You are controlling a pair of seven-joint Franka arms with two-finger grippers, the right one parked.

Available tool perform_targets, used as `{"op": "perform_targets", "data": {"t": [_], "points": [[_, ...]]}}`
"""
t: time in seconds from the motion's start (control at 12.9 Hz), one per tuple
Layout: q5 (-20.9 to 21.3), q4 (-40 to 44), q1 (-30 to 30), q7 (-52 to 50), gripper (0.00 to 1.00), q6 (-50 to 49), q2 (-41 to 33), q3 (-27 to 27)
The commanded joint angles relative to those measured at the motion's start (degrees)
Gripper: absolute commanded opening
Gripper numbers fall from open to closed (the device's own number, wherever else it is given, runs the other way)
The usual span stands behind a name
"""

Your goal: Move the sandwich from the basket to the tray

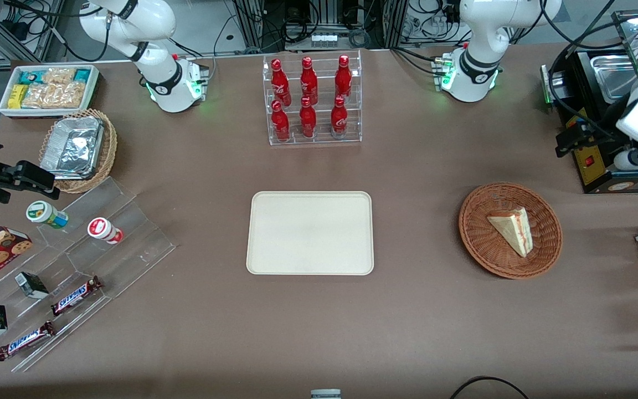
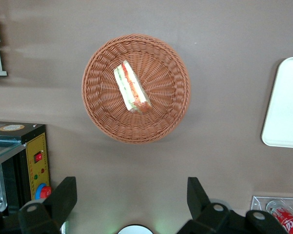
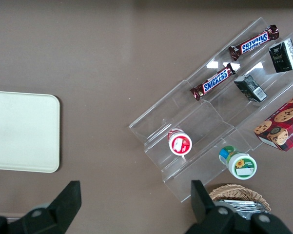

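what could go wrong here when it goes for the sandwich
The sandwich lies tilted on the sloped inside of the basket, so the fingers may catch the weave or tip the wedge. The open gripper hangs high above the table, off to one side of the basket. A loose hold could drop it short of the tray.

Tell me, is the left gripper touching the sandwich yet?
Apart. The left wrist view shows the open gripper with bare table between it and the basket holding the sandwich.
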Motion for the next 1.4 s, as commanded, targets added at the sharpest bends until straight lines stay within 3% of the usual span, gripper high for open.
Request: {"op": "perform_targets", "data": {"t": [0.0, 0.23, 0.62, 1.01, 1.32], "points": [[0.22, -0.81, 0.21, -3.55, 1.0, 2.49, 4.03, 2.86], [0.92, -12.66, 0.12, -11.71, 1.0, 15.56, 3.86, 4.36], [0.66, -23.22, 0.12, -24.82, 1.0, 33.22, 7.02, 4.45], [0.48, -24.73, -0.49, -30.38, 1.0, 40.98, 16.15, 4.36], [0.13, -24.65, -0.75, -31.53, 1.0, 44.59, 18.89, 4.27]]}}
